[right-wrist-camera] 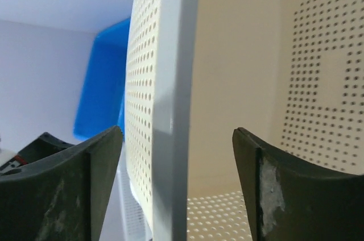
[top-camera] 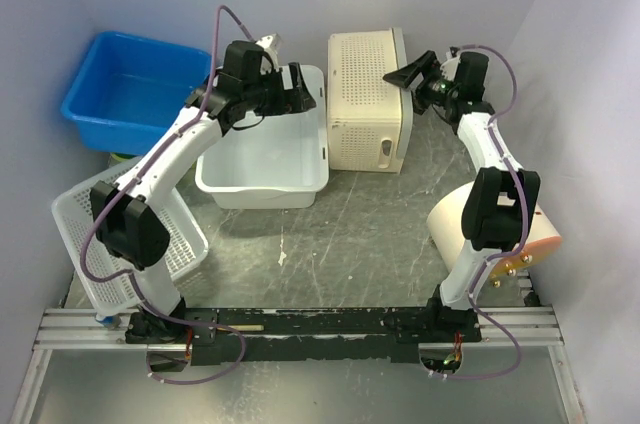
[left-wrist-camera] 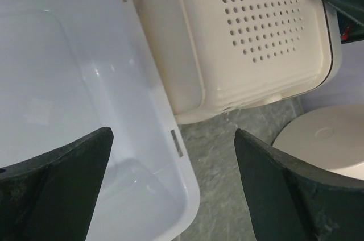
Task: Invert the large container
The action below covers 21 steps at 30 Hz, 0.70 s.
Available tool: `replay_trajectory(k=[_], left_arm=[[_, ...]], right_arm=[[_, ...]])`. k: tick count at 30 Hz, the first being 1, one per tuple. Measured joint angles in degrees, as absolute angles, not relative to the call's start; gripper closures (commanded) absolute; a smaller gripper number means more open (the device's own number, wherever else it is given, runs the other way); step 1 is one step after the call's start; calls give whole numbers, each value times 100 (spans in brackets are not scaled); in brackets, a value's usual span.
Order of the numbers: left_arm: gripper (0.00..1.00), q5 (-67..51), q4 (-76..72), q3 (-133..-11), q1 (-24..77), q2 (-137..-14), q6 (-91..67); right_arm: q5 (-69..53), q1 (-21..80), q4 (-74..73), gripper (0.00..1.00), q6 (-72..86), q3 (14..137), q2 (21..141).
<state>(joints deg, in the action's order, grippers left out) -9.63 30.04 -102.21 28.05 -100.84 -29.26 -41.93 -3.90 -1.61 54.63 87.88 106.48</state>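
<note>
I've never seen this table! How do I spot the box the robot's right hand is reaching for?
Look at the far middle of the grey table, just right of the plain white tub. The cream box sits there, with the right gripper open around its rim. Unlike the smooth white tub and blue bin nearby, it is cream with rows of tiny holes.

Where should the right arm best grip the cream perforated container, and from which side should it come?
On the cream container, grip the thin rim of the mouth, coming from the right. It lies on its side with the mouth facing right, so that edge is free and fits between the open jaws of the right gripper. The white tub crowds its left.
</note>
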Motion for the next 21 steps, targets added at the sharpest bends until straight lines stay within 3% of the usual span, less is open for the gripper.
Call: replay_trajectory(k=[14, 21], left_arm=[[0, -1962, 1925, -10530, 2853, -11395, -3876], [0, -2386, 1492, -10565, 2867, -11640, -4239]], right_arm=[[-2296, -178, -2985, 18, 2740, 10818, 10457], [-1376, 180, -3636, 30, 2156, 11139, 10451]])
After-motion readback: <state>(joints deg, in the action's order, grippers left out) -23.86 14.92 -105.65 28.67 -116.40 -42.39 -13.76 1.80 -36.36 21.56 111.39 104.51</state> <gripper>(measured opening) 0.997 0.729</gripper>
